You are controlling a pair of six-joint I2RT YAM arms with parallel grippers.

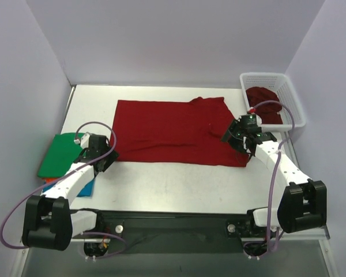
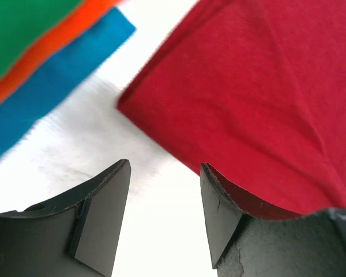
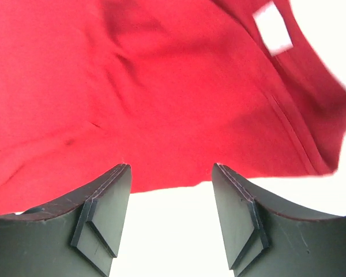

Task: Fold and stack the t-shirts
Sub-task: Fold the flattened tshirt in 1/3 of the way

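Right now both my grippers are released and grasp nothing: my left gripper [image 2: 164, 167] hangs at the 8 o'clock corner of the red shirt [image 1: 173, 130], and my right gripper [image 3: 170, 170] at its 4 o'clock corner. That shirt lies spread flat mid-table [image 1: 179, 184]. A stack [image 1: 60, 153] of green, orange and blue shirts sits at the table's 9 o'clock, and a second red shirt [image 1: 265, 101] fills the basket [image 1: 291, 98] at 2 o'clock.

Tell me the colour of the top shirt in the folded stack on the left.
Green: the top folded t-shirt shows best in the top external view.
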